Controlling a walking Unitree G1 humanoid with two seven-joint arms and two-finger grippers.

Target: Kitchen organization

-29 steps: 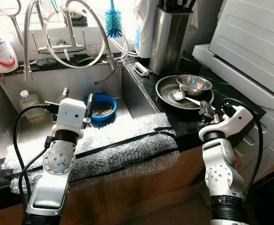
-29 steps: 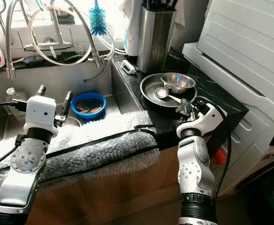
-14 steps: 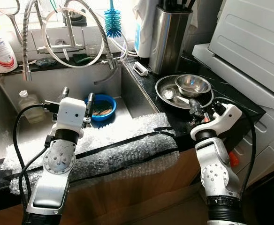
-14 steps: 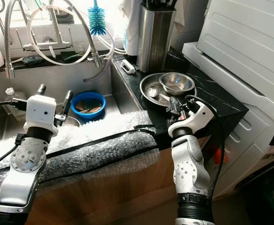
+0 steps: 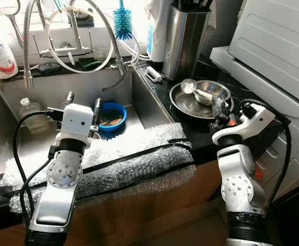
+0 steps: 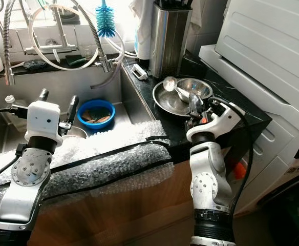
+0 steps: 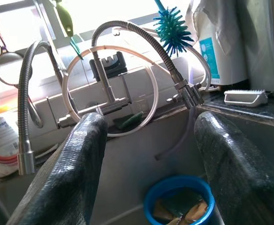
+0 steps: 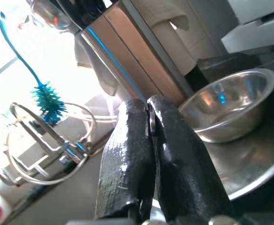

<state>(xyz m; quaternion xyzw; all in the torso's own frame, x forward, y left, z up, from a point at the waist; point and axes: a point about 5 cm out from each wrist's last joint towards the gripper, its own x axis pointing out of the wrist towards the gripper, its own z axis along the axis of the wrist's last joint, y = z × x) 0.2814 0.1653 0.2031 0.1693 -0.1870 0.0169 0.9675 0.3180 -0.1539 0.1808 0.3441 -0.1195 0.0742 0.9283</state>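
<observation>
Right hand (image 5: 220, 108) now clamped on ladle (image 5: 198, 90) handle, lifted off steel plate (image 5: 190, 106) at 2 o'clock on bench: pick-up likely done; left hand (image 5: 83, 105), fingers apart, idle over sink (image 5: 16, 133).

Room on the black counter (image 5: 200, 134) is tight: the steel plate (image 5: 186, 104) and steel bowl (image 5: 211, 91) fill it, hemmed by the knife block (image 5: 184, 42) behind and the white appliance (image 5: 272, 56) alongside. A clear plastic bottle stands in the sink left of the blue bowl (image 5: 111, 116), under the hanging faucet hoses (image 5: 108, 36).

Place: home kitchen
Signs: steel sink (image 5: 16, 136), coiled tap (image 5: 78, 36), dish brush (image 5: 123, 25), knife block (image 5: 183, 38), black countertop (image 5: 200, 130)
</observation>
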